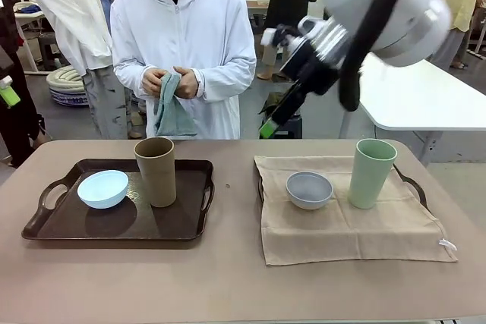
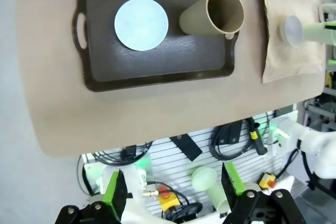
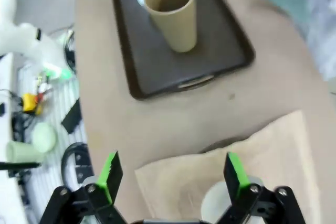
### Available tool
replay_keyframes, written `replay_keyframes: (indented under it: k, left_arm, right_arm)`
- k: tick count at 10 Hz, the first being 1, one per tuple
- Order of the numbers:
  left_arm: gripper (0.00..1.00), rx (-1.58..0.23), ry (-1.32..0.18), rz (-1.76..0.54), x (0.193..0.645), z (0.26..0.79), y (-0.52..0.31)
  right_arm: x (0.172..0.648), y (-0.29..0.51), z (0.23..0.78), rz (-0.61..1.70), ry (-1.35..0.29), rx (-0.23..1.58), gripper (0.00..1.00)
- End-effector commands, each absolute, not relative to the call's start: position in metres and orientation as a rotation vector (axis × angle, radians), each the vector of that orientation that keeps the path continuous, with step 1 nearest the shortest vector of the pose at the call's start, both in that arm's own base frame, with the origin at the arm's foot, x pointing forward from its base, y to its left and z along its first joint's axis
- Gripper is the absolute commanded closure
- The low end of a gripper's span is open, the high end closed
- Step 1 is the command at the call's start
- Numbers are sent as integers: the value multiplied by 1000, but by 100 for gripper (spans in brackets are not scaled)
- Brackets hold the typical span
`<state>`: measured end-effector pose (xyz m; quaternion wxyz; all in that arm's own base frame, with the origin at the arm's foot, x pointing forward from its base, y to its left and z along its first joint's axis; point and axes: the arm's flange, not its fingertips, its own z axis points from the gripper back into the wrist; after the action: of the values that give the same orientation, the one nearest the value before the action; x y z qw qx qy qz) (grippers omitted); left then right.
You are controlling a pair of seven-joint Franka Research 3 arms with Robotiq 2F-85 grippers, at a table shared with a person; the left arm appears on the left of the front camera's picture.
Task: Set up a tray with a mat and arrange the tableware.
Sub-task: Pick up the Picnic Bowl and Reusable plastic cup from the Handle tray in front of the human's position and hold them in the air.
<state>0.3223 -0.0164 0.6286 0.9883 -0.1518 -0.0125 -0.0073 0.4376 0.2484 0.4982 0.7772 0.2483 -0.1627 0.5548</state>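
While a person (image 1: 190, 28) in a white hooded top holds a teal cloth (image 1: 171, 108) at the far side, the front view shows a brown worktop (image 1: 228, 286), a white table (image 1: 425, 96) behind it. The right gripper (image 1: 269, 125) hangs high, fingers angled downward. Below it lies the mat (image 1: 349, 225), draped over a second tray (image 1: 414, 184) whose handles peep out; on it stand the grey bowl (image 1: 309, 190) and, apart, the upright green tumbler (image 1: 370, 172). Well off toward the robot's left sits the dark tray (image 1: 114, 229), carrying the blue bowl (image 1: 102, 189) and tan tumbler (image 1: 156, 171) just beside each other.

From the left wrist, the left gripper (image 2: 174, 192) is released, jaws wide, hovering off the worktop's near edge. Under it are a slatted panel (image 2: 168, 166) and black cables (image 2: 226, 135). Beyond the fingertips comes bare worktop, then the dark tray with its bowl and tumbler; mat, grey bowl and green tumbler lie far off to one side.

From the right wrist, the right gripper is released too, jaws wide over the mat's edge, the grey bowl just beneath one finger. Ahead lies bare worktop, then the dark tray, the tan tumbler upright with the blue bowl's rim behind it; the cloth is a blur in the far corner.
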Motion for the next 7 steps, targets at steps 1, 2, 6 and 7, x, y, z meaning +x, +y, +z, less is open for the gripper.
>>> replay_keyframes:
  k: [1,2,6,7]
  left_arm:
    - [5,-354,-24,-50,323,629,-9]
    - [5,-305,-25,-15,322,629,-16]
    - [5,-305,-25,-15,322,629,-16]
    - [5,-305,-25,-15,322,629,-16]
  right_arm:
    - [469,242,490,1229,-317,636,0]
    - [474,224,494,1103,-354,670,0]
    - [449,253,483,1218,-321,573,0]
    - [449,253,483,1218,-321,573,0]
